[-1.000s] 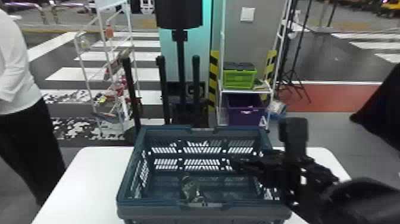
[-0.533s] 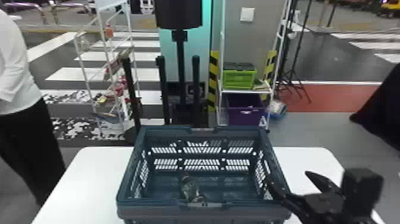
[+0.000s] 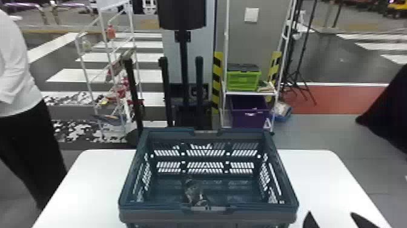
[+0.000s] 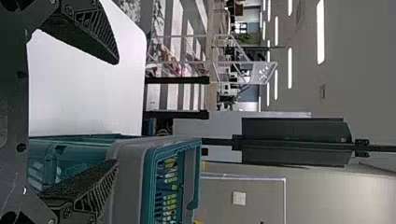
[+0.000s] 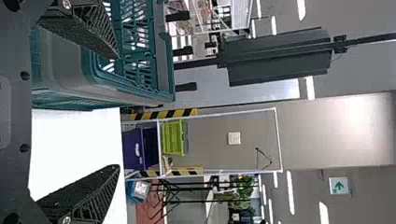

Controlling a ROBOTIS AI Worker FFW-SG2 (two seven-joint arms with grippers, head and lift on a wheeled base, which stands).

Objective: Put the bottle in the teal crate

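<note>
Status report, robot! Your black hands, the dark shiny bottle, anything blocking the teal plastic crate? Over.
Left hand open, right hand open. Bottle inside the crate. No lid in the way.

A green arrow [image 5: 340,187] — readable enough — stands on a pale sign [image 5: 332,192] high in the room.

Grey wall [image 3: 251,39] behind a white rack [image 3: 249,93] — striped floor [image 3: 68,75], ceiling lights [image 4: 320,32], probably a plant [image 5: 244,186].
</note>
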